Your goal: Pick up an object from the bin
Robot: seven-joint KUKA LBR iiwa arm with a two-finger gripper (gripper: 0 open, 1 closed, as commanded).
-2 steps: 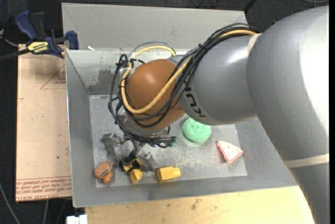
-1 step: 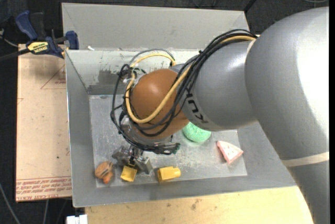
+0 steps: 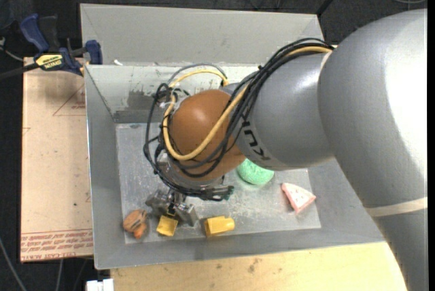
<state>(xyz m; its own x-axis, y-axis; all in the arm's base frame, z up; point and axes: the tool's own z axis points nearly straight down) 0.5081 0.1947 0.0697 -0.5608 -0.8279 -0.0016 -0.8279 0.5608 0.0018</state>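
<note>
My gripper (image 3: 172, 204) is low in the bin's front left part, under the arm's wrist. Right at its lower end lies a small yellow block (image 3: 166, 226), touching or nearly touching it. A brown and orange lump (image 3: 134, 223) lies just to the left of that block. To the right, near the front wall, a yellow cylinder-like piece (image 3: 219, 226) lies on its side, apart from the gripper.
A light green rounded thing (image 3: 256, 173) lies mid-bin, partly hidden by the arm. A pink and white wedge (image 3: 298, 197) sits further right. The arm with its orange cover and cables hides the bin's middle.
</note>
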